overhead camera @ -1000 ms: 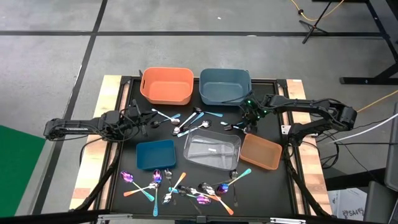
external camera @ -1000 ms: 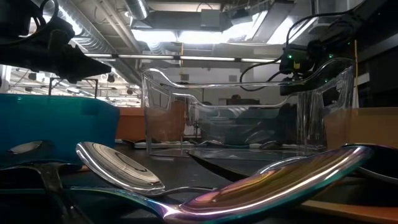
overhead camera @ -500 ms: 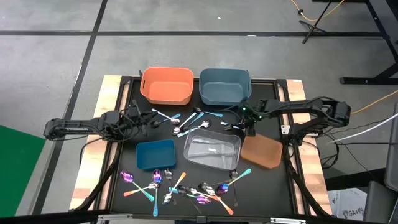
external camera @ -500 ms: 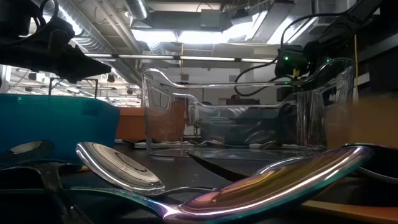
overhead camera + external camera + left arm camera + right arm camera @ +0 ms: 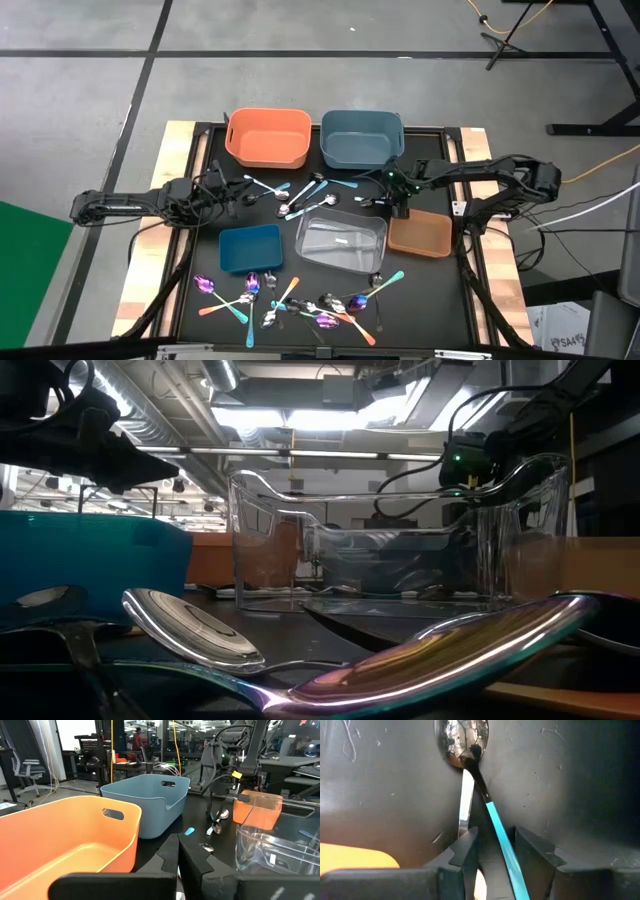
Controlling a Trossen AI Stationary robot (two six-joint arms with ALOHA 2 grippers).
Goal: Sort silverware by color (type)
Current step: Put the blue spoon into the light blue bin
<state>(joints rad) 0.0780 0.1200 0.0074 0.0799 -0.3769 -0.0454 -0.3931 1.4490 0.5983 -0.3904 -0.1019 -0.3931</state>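
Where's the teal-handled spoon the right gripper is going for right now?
The teal-handled spoon lies on the black mat between the open fingers of the right gripper, on the table's right side, between the blue bin and the brown bin.

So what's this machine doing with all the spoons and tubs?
It is sorting silverware by color. The right claw is down on the black table near the brown bin, open around the handle of a teal-handled spoon. The left claw waits shut near the orange bin. Many pieces still lie loose at the front.
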